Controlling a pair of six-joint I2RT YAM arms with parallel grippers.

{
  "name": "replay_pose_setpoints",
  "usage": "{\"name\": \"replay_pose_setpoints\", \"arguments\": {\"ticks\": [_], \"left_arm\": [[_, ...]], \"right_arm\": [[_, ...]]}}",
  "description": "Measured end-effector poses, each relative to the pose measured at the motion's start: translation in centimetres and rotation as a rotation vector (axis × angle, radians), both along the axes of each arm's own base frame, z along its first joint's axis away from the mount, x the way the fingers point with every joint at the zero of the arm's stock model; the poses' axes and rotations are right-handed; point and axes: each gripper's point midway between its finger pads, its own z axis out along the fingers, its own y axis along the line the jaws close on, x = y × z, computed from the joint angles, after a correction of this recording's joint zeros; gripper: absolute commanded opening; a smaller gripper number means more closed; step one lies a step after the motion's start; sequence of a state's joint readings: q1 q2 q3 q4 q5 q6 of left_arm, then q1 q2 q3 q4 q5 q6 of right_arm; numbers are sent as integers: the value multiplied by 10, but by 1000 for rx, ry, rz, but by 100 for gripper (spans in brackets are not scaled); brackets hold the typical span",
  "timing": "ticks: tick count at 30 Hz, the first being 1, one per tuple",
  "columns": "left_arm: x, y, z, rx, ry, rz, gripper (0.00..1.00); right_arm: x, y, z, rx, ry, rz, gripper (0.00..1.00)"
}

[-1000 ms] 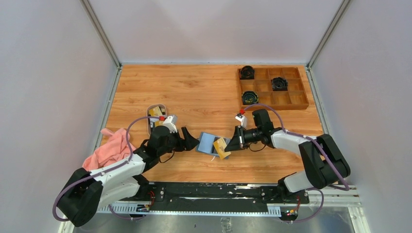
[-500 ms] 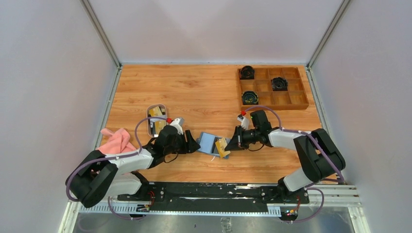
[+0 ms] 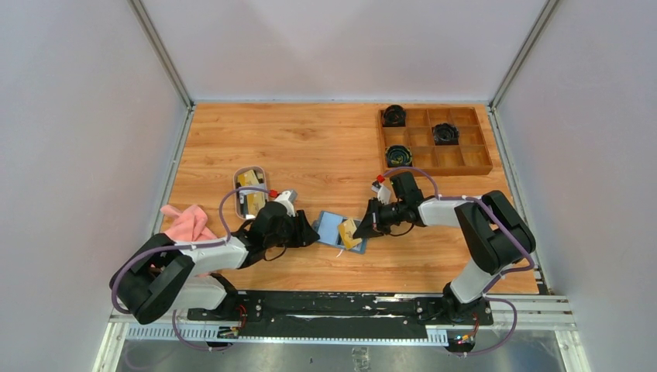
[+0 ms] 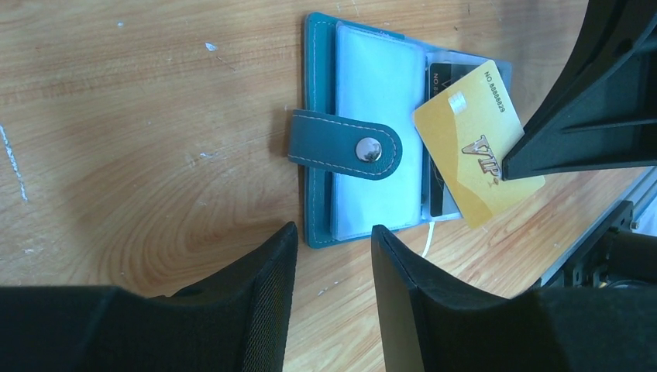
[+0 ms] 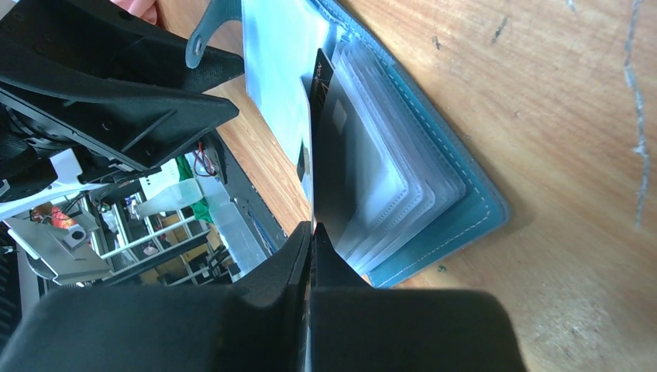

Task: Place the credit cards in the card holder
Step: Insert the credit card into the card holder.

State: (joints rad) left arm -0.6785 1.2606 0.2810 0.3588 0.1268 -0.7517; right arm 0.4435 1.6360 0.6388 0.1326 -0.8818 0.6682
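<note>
The card holder (image 4: 321,77) lies open and flat on the table (image 3: 310,147), between my two grippers. Its near edge sits just beyond the fingertips of my left gripper (image 4: 333,232), and its far side is under the tip of my right gripper (image 5: 311,230). Its strap (image 4: 333,143), with a round snap button (image 4: 368,149), is folded across the clear pockets (image 4: 372,85).

My left gripper is low over the wood with its jaws partly apart. The gap between them is narrow and there is nothing in it, only bare table. I cannot tell whether the fingers touch the holder's edge.

My right gripper is closed tight on one corner of a gold credit card (image 4: 474,143). The card slants away from my fingertips across the holder's pockets, beside a black card (image 5: 335,167) that is already tucked into a sleeve. From my right wrist I see the gold card edge-on, reaching in among the sleeves. I cannot tell whether its leading edge is inside one.

Behind my left gripper, beside its wrist, a small white dish (image 3: 236,183) holds more yellowish cards (image 3: 249,178). A pink cloth (image 3: 184,225) lies further back along that arm. A wooden tray (image 3: 438,169) sits well apart from my right gripper, behind it.
</note>
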Motion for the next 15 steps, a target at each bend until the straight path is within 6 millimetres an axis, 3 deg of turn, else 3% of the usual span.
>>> {"name": "replay_pose_setpoints", "arguments": {"ticks": [15], "left_arm": [[-2,-13,-2,-2,9,-29,41]], "right_arm": [[6,0,-4,-23,5,-33,0]]}}
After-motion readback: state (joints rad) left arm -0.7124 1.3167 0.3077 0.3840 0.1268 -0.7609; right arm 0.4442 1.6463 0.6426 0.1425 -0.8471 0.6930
